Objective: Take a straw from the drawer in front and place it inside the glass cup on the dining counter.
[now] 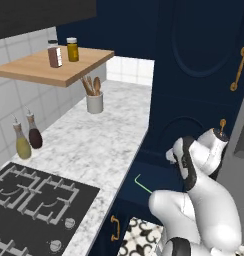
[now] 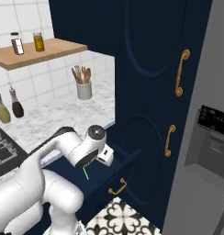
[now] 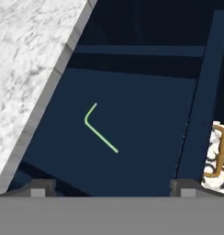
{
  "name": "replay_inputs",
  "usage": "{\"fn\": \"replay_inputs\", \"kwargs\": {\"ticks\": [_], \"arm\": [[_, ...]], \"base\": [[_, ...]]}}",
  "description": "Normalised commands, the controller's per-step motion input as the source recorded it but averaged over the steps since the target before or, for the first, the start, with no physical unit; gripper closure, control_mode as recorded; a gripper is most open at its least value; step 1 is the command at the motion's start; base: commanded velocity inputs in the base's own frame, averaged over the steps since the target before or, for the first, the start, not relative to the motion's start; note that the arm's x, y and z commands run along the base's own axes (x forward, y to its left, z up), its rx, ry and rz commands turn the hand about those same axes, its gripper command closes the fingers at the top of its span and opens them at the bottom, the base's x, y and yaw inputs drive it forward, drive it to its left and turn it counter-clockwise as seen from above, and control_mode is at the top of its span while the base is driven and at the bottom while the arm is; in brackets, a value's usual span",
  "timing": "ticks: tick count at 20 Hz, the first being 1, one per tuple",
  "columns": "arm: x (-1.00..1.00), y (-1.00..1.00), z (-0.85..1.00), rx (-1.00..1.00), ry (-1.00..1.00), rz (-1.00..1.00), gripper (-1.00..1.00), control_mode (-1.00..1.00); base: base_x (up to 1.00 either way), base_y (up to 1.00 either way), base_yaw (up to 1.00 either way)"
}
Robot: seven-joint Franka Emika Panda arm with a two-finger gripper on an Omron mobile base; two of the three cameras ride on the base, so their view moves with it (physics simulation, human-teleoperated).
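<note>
With the drawer (image 3: 132, 133) already open, the wide-spread, empty gripper (image 3: 111, 186) hung above the straw (image 3: 99, 131) lying below it, ungrasped, so pickup and cup delivery remained.

open drawer (image 2: 116, 166), straw (image 2: 85, 173) under arm (image 2: 79, 149)
</note>
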Motion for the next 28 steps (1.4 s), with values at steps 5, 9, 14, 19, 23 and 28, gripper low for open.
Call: {"fn": "replay_inputs", "kwargs": {"ticks": [5,9,14,19,23,28], "arm": [[0.34,0.24,-0.48,-0.17,0.01,-0.1,-1.0,-1.0],[0.24,0.01,-0.69,-0.13,0.02,-0.12,-1.0,-1.0],[0.22,0.0,-0.76,-0.04,0.06,-0.12,-1.0,-1.0],[0.0,-0.07,-0.72,0.0,0.0,-0.09,-1.0,-1.0],[0.0,-0.22,-0.61,0.0,0.0,-0.05,-1.0,-1.0],[0.0,-0.28,-0.53,0.0,0.0,-0.03,-1.0,-1.0]], "base": [[0.0,0.0,0.0],[0.0,0.0,0.0],[0.0,0.0,0.0],[0.0,0.0,0.0],[0.0,0.0,0.0],[0.0,0.0,0.0]]}}
